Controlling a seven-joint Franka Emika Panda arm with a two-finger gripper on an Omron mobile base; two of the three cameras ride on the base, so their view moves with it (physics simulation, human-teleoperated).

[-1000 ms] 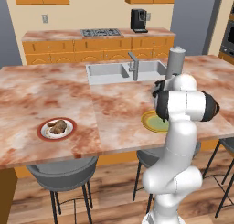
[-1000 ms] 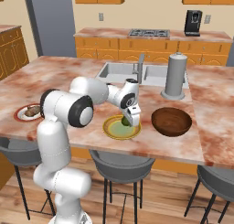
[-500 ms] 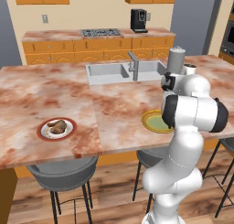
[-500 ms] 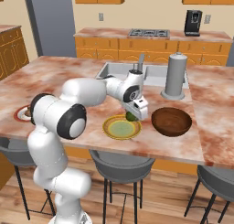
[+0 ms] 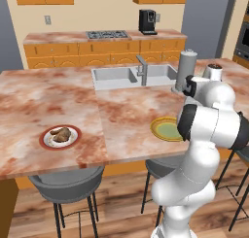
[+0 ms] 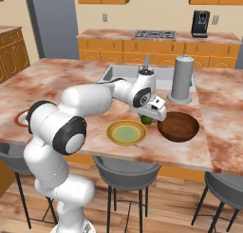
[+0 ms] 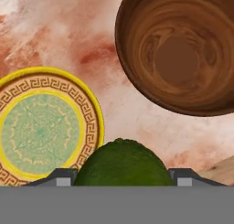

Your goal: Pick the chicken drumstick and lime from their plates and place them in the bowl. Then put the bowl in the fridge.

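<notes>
Dark-green round lime [image 7: 122, 162] sits grasped between the fingers [image 6: 153, 114], lifted off the yellow-rimmed plate [image 6: 126, 132]. It hangs near the dark brown wooden bowl [image 6: 178, 126], probably for dropping it inside.

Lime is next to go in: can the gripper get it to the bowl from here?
Probably yes. The gripper holds the lime above the counter between the yellow plate and the bowl, whose open top has nothing over it.

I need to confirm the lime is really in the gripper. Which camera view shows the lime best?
The hand view: the lime sits large between the gripper fingers, above the counter between the yellow-rimmed plate and the bowl. The right base view shows it as a small green patch under the gripper. In the left base view the arm blocks it.
</notes>
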